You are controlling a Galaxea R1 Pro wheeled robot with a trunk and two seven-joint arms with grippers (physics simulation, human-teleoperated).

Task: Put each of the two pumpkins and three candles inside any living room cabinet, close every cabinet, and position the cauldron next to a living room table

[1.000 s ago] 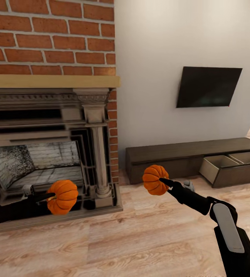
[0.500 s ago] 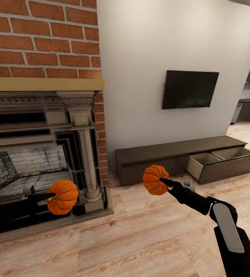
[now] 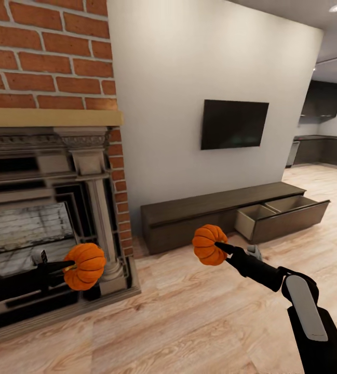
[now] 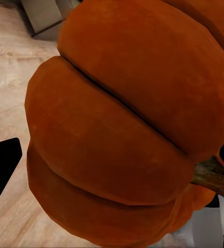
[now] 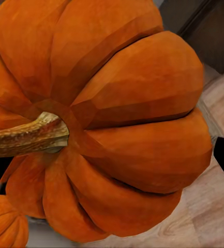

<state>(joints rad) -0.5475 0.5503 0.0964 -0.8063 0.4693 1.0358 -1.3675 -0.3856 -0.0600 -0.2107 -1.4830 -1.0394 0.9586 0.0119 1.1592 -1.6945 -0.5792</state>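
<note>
Each of my grippers holds a bright-orange pumpkin above the wooden floor. My left gripper is shut on one pumpkin in front of the fireplace; up close, that pumpkin has a dark fingertip beside it. My right gripper is shut on the other pumpkin, whose stem shows in the right wrist view. The long dark-brown cabinet stands against the white wall ahead, and its right drawer is pulled open. Candles, cauldron and coffee table are out of view.
A brick fireplace with a wooden mantel fills the left side. A black TV hangs on the wall above the cabinet. Dark kitchen units show at the far right. Bare wooden floor lies between me and the cabinet.
The whole picture has shifted left, so the camera has turned right; more of the cabinet, its open drawer and the kitchen now show. Both grippers keep their pumpkins in the same place.
</note>
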